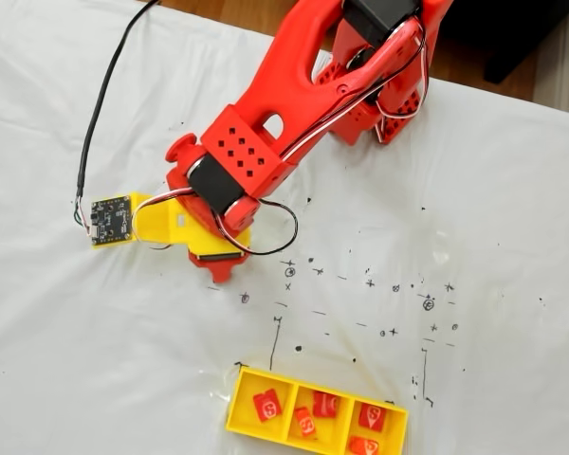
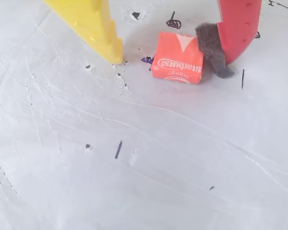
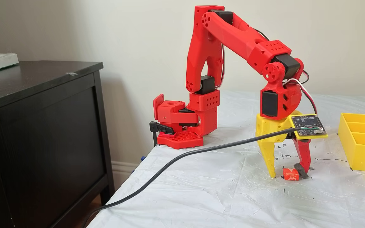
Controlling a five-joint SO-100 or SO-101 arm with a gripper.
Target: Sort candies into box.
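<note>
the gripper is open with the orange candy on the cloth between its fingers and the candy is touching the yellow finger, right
Not quite. In the wrist view the candy lies between the open gripper's fingers, but it touches the red finger's grey pad; a gap separates it from the yellow finger.

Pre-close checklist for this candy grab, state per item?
1. Candy between the fingers: ok, flat on the sheet.
2. Gripper open wider than the candy: ok.
3. Red finger's grey pad against the candy: ok, touching its side.
4. Yellow finger contact: not ok, a gap remains.
5. Fingertips down at sheet level: ok in a fixed view.
6. Yellow tray has room: ok, five candies inside, left compartment holds one.
</note>
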